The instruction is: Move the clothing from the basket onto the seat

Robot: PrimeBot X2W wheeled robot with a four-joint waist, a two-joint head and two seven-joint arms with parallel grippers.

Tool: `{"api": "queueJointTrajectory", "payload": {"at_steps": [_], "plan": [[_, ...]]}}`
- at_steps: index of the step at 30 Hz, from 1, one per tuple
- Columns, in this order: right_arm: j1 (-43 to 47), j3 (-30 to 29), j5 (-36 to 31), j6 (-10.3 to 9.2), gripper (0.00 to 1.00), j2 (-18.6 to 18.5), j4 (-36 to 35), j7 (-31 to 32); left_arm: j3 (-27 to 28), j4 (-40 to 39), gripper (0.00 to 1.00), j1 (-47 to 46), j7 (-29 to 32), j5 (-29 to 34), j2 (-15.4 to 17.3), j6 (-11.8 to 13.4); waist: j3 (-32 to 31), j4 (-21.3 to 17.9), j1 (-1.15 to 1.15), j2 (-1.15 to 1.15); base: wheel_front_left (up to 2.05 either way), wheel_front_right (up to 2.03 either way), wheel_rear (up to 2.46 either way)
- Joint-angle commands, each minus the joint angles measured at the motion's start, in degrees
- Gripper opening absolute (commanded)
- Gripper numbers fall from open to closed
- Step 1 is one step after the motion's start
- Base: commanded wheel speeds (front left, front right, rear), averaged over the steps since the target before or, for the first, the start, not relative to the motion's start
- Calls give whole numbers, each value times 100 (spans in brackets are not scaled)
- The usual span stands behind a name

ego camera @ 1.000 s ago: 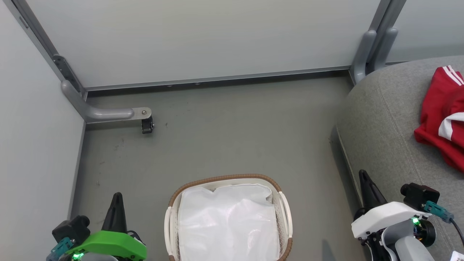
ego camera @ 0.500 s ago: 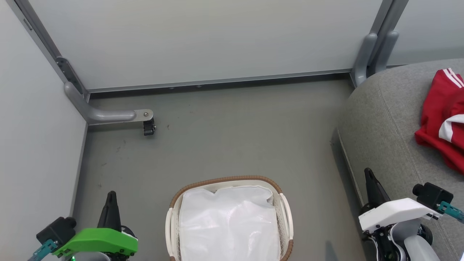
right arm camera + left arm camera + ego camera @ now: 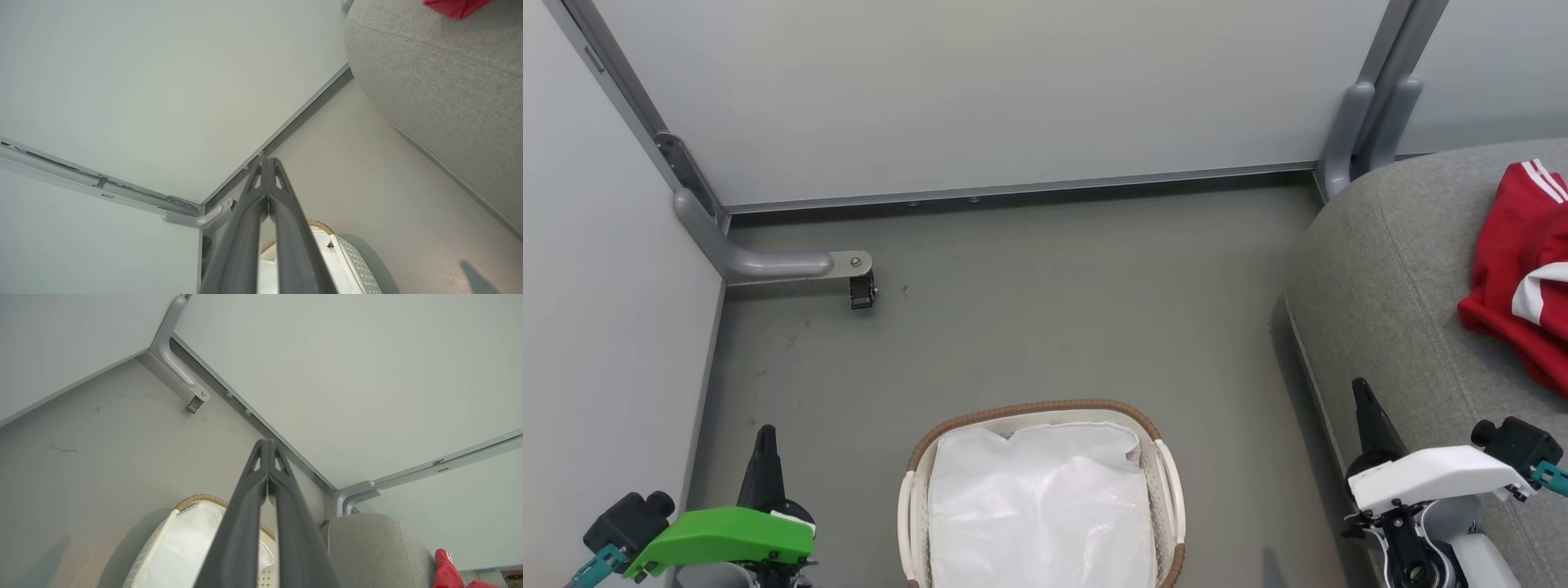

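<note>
wall panels [image 3: 980,90]: pale grey, metal-framed | floor [image 3: 1054,327]: dull grey, scuffed | left corner: curved grey support foot [image 3: 776,265], black caster [image 3: 861,291]

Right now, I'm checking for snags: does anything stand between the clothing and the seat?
Nothing visible does: the red clothing already lies on the seat. The basket holds its white liner.
</note>
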Motion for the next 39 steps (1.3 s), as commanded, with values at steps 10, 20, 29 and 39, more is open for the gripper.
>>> {"api": "queueJointTrajectory", "payload": {"at_steps": [10,20,29,39], "plan": [[37,-88,777,-1,0,-45,-195,210,106,-183,0,-162,211,-771,30,-15,-43,20,0,0,0,0,0],[72,-141,1363,-1,0,-50,-287,370,171,-272,0,-182,373,-1352,33,-17,-83,39,0,0,0,0,0],[105,-186,1859,-2,0,-54,-362,507,226,-339,0,-195,510,-1839,36,-19,-119,56,0,0,0,0,0],[135,-231,2353,-2,0,-58,-439,649,277,-414,0,-216,645,-2321,38,-22,-159,75,0,0,0,0,0]]}}
